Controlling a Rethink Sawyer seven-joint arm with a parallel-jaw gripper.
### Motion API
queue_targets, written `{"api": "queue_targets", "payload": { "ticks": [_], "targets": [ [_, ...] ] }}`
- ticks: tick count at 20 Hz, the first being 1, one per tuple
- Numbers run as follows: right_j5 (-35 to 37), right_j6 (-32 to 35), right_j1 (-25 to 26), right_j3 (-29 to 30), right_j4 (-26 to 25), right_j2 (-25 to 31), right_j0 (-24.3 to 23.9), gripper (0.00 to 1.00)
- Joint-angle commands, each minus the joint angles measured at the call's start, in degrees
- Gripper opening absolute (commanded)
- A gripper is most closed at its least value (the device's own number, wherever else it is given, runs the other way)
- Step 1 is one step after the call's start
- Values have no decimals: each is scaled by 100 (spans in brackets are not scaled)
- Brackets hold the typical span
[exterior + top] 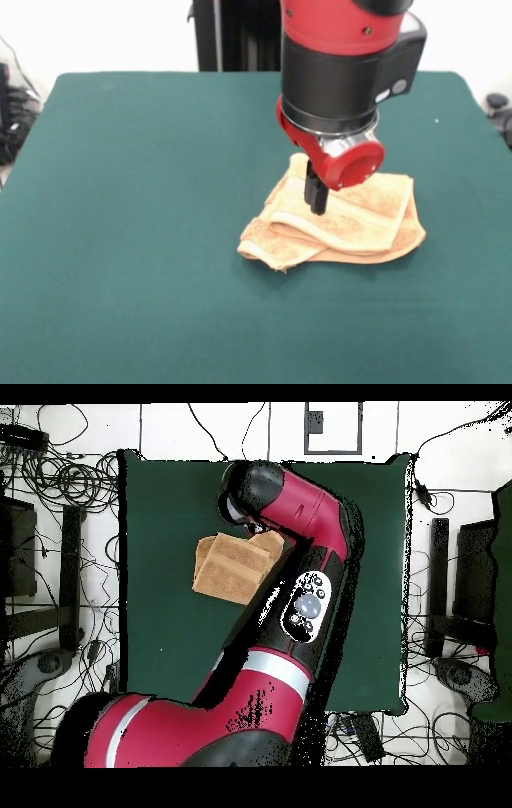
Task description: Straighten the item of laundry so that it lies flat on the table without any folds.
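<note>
**Gripper above the folded towel**

We take the towel as our landmark. In the front view, nearest us, the table shows a broad stretch of bare dark green cover ahead of the towel's front edge. The towel itself lies right of the table's middle, bunched and folded over on itself in several layers, with a rolled fold along its front left corner and a lighter band running across its upper layer. It does not lie flat.

The gripper hovers well above the towel. Its black fingers stand close together, tips clear of the cloth. The red wrist and black arm segment rise straight above it and cover the middle of the towel's far edge.

Beyond the towel the green cover runs on to the table's far edge.

In the overhead view the towel shows as a folded orange-tan block, and the arm's end sits over the corner of it, hiding the gripper altogether. We cannot make out any tag in either view
</note>
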Motion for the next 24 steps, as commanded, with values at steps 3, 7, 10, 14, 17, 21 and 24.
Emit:
{"api": "queue_targets", "payload": {
  "ticks": [3, 7, 10, 14, 17, 21, 24],
  "targets": [
    [-99, 1782, 318, 497, 52, 360, 119, 0],
    [-267, 1814, 439, 463, 72, 359, 136, 0],
    [-562, 2012, 589, 420, 108, 286, 180, 0],
    [-878, 2287, 780, 292, 260, 264, 213, 0],
    [-924, 2253, 803, 211, 425, 492, 132, 0],
    [-1226, 2522, 1136, -286, 594, 455, 66, 0],
    [-752, 2731, 1041, -224, 580, 316, 70, 0]
  ]
}}
